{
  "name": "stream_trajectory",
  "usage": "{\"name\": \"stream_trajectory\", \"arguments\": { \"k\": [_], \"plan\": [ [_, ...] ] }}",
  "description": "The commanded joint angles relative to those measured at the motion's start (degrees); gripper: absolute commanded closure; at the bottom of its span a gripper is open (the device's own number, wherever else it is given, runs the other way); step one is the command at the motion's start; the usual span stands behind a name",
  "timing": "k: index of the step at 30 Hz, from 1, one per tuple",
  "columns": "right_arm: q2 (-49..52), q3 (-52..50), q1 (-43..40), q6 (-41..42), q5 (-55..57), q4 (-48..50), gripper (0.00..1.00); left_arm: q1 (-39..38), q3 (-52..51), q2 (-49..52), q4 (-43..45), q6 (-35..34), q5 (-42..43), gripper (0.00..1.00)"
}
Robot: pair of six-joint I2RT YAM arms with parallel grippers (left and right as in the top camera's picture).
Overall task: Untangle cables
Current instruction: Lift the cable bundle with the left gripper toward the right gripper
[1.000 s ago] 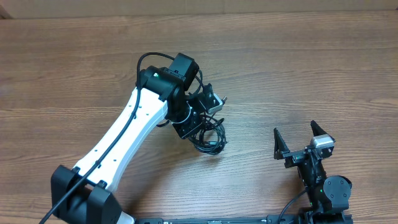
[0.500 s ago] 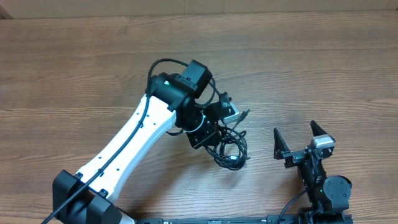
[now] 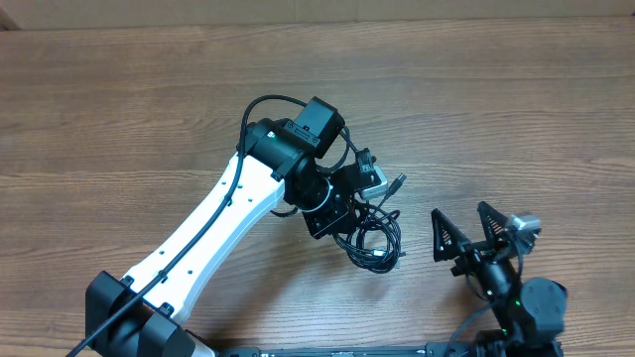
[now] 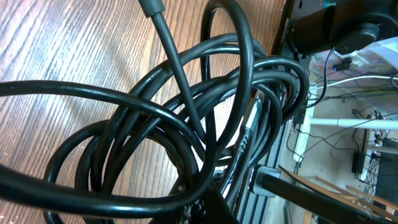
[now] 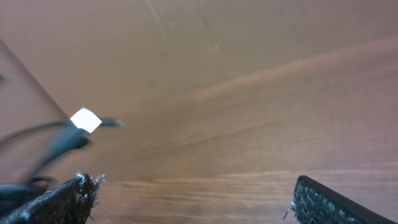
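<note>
A knotted bundle of thin black cables (image 3: 369, 236) hangs at the table's middle, a plug end (image 3: 396, 183) sticking out to the upper right. My left gripper (image 3: 342, 213) is shut on the bundle; in the left wrist view the loops (image 4: 186, 118) fill the frame right at the jaws. My right gripper (image 3: 464, 233) is open and empty, to the right of the bundle and apart from it. In the right wrist view its fingertips (image 5: 193, 199) are spread wide over bare wood, with a blurred cable end (image 5: 68, 140) at the left.
The wooden table (image 3: 516, 109) runs on all sides. The white left arm (image 3: 208, 233) crosses from the bottom left. The right arm's base (image 3: 526, 312) stands at the bottom right near the front edge.
My left gripper has carried the cable bundle to the right, closer to the right gripper. The right gripper has tilted and shifted a little, still open.
</note>
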Motion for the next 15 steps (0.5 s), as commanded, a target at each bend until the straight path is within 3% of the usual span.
{"name": "stream_trajectory", "arguments": {
  "k": [1, 15],
  "plan": [
    [0.66, 8.87, -0.22, -3.50, -1.22, -3.78, 0.00, -0.11, 1.57, -1.40, 1.14, -0.61, 3.13, 0.96],
    [24.85, 39.89, -0.22, -5.88, -1.51, -29.29, 0.00, 0.04, 1.62, -1.42, 8.00, -0.13, 11.45, 0.96]
  ]
}}
